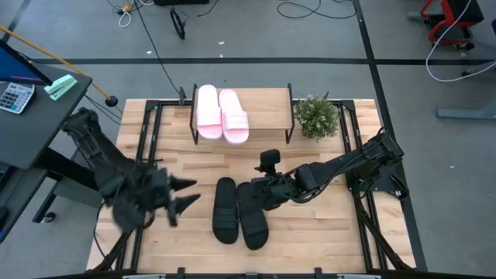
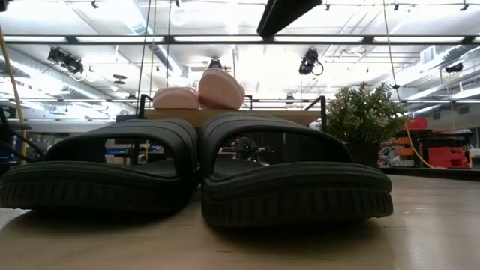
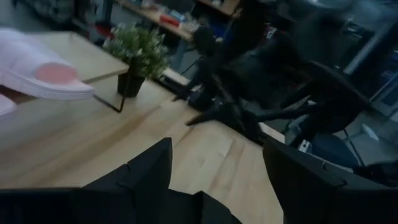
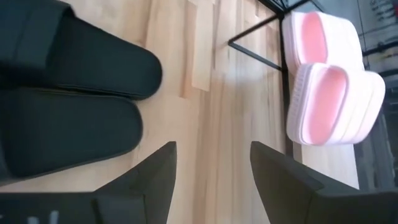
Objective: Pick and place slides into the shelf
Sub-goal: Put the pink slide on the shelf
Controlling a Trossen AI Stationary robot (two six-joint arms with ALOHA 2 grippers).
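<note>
You worked in a robotics lab or workshop. Cables [image 1: 147, 35] trailed across the grey floor [image 1: 256, 31] beyond the table's [image 1: 325, 232] far edge, and a calculator [image 1: 14, 97] lay on a dark side desk [image 1: 39, 116] off its left edge. The low view showed an open industrial ceiling with strip lights [image 2: 112, 39], hanging cameras [image 2: 309, 61] and red equipment [image 2: 446, 156] behind.

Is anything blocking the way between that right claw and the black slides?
Nothing visible. The right gripper, fingers open, hovers right by the black slides, well above the tabletop, with no object between them.
</note>
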